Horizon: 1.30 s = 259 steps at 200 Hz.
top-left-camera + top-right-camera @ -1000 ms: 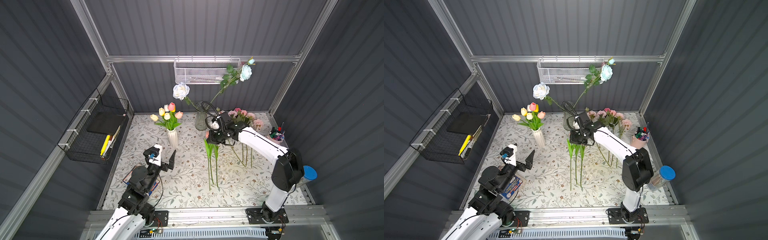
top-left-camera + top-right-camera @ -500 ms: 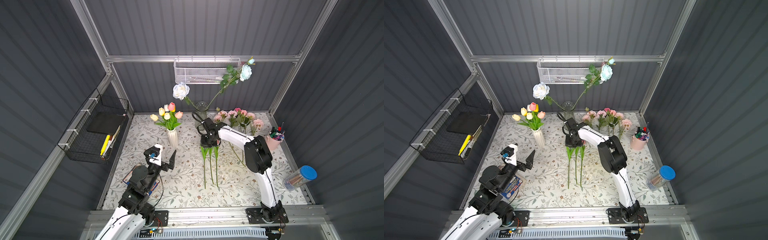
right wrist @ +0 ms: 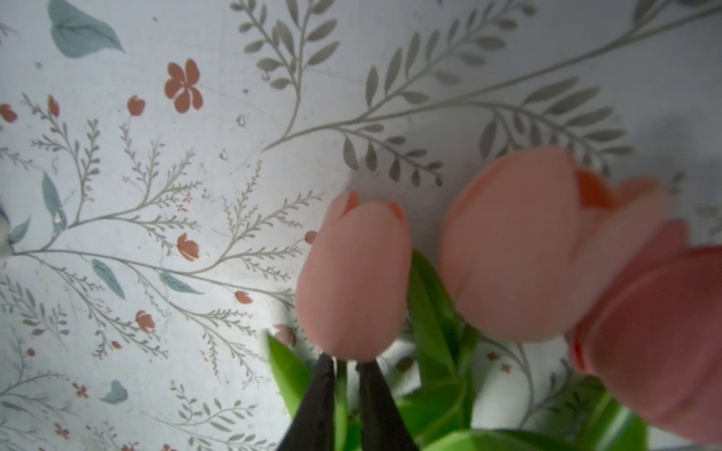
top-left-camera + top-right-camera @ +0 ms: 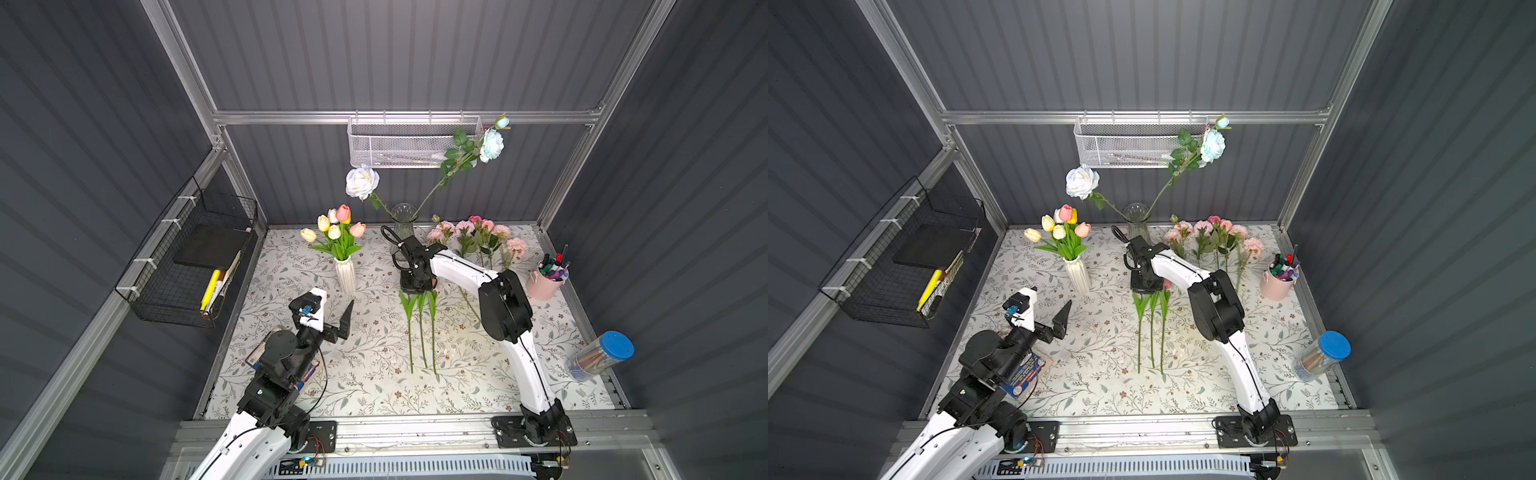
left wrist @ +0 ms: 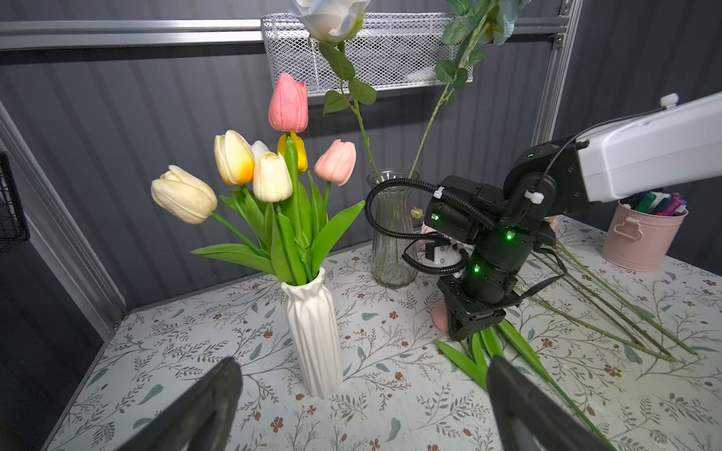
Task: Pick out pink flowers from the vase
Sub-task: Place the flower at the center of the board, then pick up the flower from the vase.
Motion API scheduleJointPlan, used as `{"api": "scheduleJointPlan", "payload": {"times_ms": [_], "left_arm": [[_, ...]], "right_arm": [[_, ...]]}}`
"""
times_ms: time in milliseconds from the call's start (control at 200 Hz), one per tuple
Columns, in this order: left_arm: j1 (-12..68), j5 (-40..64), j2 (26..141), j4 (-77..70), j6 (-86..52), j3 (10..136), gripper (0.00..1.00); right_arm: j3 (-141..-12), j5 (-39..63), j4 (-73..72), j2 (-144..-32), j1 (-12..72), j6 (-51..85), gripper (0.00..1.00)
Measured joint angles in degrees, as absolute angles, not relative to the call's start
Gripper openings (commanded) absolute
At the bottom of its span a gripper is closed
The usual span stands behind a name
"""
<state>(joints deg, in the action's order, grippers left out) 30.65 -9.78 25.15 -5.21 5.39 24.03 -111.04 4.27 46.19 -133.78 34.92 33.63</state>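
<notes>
My right gripper [image 4: 415, 282] [image 3: 347, 361] hangs low over the heads of three salmon-pink tulips [image 3: 351, 273] that lie side by side on the table, stems [image 4: 422, 332] toward the front. Its jaws stand slightly open around one green stem, with a sliver of gap showing. Two more pink tulips [image 4: 343, 212] [image 5: 288, 103] stand among yellow and cream ones in the white ribbed vase [image 4: 345, 274] [image 5: 312, 336]. The glass vase [image 4: 403, 226] holds a white and a pale blue rose. Pink roses [image 4: 478, 232] lie at the back right. My left gripper [image 4: 330, 309] [image 5: 361, 390] hovers open and empty in front of the white vase.
A pink pen bucket [image 4: 544, 282] and a blue-lidded jar [image 4: 598, 357] stand along the right edge. A black wire basket [image 4: 187, 266] hangs on the left wall, a white mesh basket [image 4: 411, 145] on the back wall. A packet [image 4: 1021, 374] lies under my left arm.
The right arm swung left and down, laying its tulip beside the others on the table, and its jaws have parted a little. The left arm has not moved.
</notes>
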Motion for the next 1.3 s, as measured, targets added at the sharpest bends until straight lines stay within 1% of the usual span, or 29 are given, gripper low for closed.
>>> {"api": "scheduleJointPlan", "payload": {"times_ms": [190,340,415,520,735,820,860,891,916,941,971,991,1011,1056,1121,1211,1296], "left_arm": [[30.7,-9.6,25.1,-5.2,5.4,24.0,0.99],[30.7,-9.4,25.3,-5.2,5.4,24.1,0.99],[30.7,-9.4,26.1,-5.2,5.5,24.1,0.99],[30.7,-8.9,29.4,-5.0,5.7,24.8,0.99],[30.7,-7.4,41.3,-3.9,8.7,32.8,0.99],[30.7,-6.9,45.2,-4.4,10.2,36.6,0.99],[30.7,-7.0,46.9,-5.5,10.6,38.1,0.97],[30.7,-7.0,48.1,-6.8,10.9,38.9,0.91],[30.7,-7.0,48.9,-8.1,11.1,39.4,0.82],[30.7,-7.0,49.6,-9.5,11.6,39.5,0.68],[30.7,-6.9,50.3,-11.0,12.4,39.5,0.55],[30.6,-6.8,51.0,-12.1,12.4,39.5,0.49],[30.6,-6.8,51.7,-13.3,12.9,39.5,0.46],[30.5,-6.8,53.6,-16.0,13.6,39.5,0.45],[29.5,-6.0,56.8,-20.2,14.0,39.5,0.51],[26.6,-3.7,60.9,-25.3,13.5,39.5,0.57],[23.4,-1.1,64.1,-28.8,13.3,39.5,0.57]], "right_arm": [[-110.9,4.3,45.8,-133.5,34.9,33.6,0.36],[-107.5,4.3,44.6,-129.3,34.9,33.7,0.38],[-103.0,4.1,42.6,-123.9,34.9,33.6,0.42],[-96.2,3.0,39.2,-113.2,35.0,33.0,0.47],[-88.0,1.0,31.0,-95.0,35.9,29.9,0.46],[-82.1,-0.4,25.6,-88.8,37.0,27.5,0.45],[-78.8,-0.8,22.9,-86.1,37.5,26.5,0.44],[-75.9,-1.0,20.3,-84.0,37.9,25.7,0.44],[-73.3,-1.1,18.1,-82.2,38.2,24.9,0.43],[-70.5,-1.2,15.6,-80.5,38.6,24.2,0.43],[-67.1,-1.2,12.4,-78.5,39.0,23.2,0.43],[-64.9,-1.3,10.3,-77.2,39.2,22.6,0.43],[-62.7,-1.2,8.1,-76.1,39.4,22.0,0.43],[-58.4,-1.1,3.7,-74.0,39.6,20.8,0.43],[-54.1,-0.8,-0.9,-72.1,39.6,19.4,0.43],[-52.2,-0.4,-3.7,-71.1,39.6,17.9,0.43],[-51.4,0.0,-5.6,-69.6,39.6,17.0,0.43]]}}
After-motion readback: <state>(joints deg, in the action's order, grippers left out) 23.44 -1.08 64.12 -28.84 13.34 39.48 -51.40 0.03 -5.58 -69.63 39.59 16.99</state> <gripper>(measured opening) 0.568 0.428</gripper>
